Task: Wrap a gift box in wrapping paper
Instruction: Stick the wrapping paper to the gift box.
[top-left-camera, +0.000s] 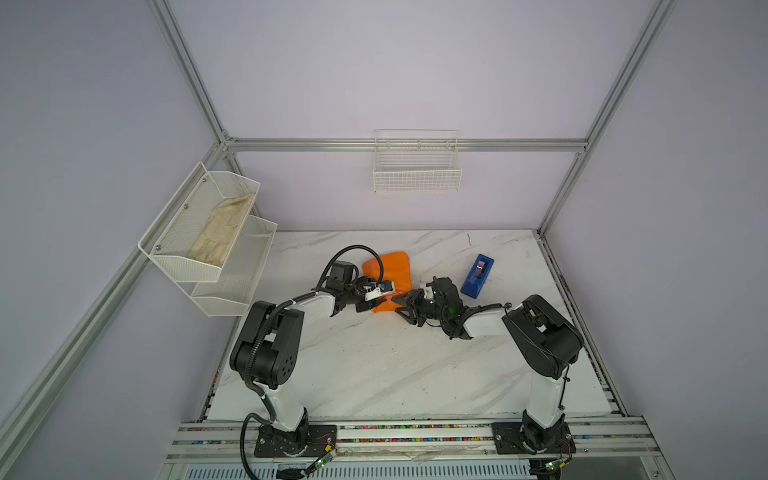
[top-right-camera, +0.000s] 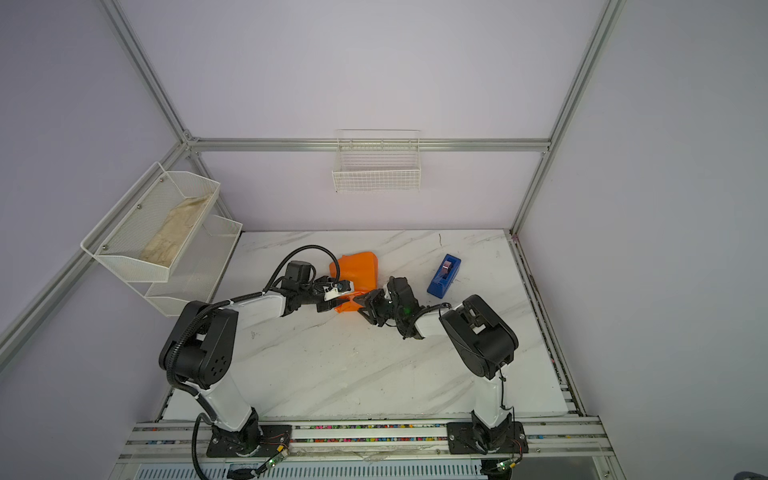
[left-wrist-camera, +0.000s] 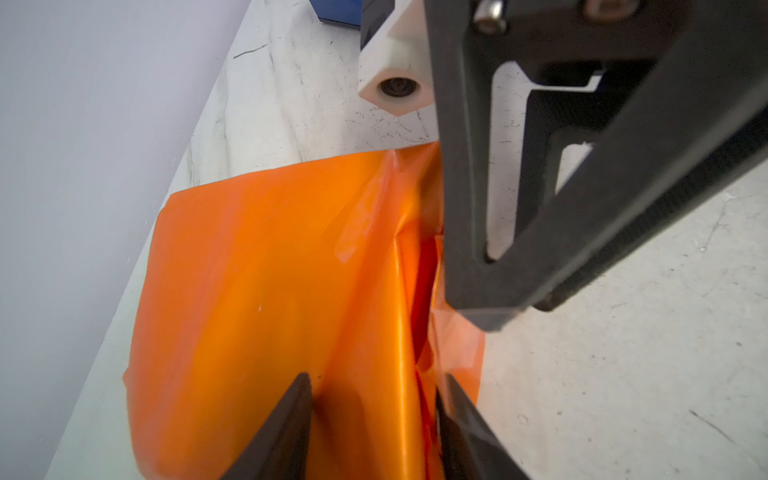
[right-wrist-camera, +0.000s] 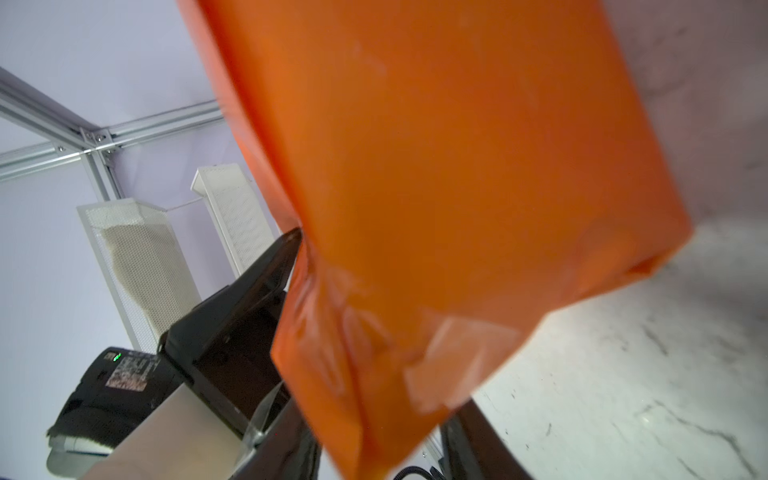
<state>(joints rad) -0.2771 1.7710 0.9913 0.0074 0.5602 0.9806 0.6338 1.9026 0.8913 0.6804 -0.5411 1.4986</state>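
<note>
The wrapping paper (top-left-camera: 388, 270) (top-right-camera: 357, 270) is a glossy orange bundle lying on the marble table, folded round a bulk; the gift box itself is hidden. My left gripper (top-left-camera: 376, 301) (left-wrist-camera: 376, 382) is part open around the near part of the bundle, one finger on each side of the paper (left-wrist-camera: 270, 270). My right gripper (top-left-camera: 398, 305) (right-wrist-camera: 378, 419) faces it from the other side. Its jaws stand apart around the loose folded end of the paper (right-wrist-camera: 457, 166), with gaps showing beside it. Clear tape strips (right-wrist-camera: 449, 365) stick on that end.
A blue tape dispenser (top-left-camera: 477, 276) (top-right-camera: 444, 276) stands right of the bundle, close behind the right wrist. A white mesh rack (top-left-camera: 232, 282) holding a beige cloth (top-left-camera: 222, 232) hangs at the left wall. A wire basket (top-left-camera: 417, 178) hangs on the back wall.
</note>
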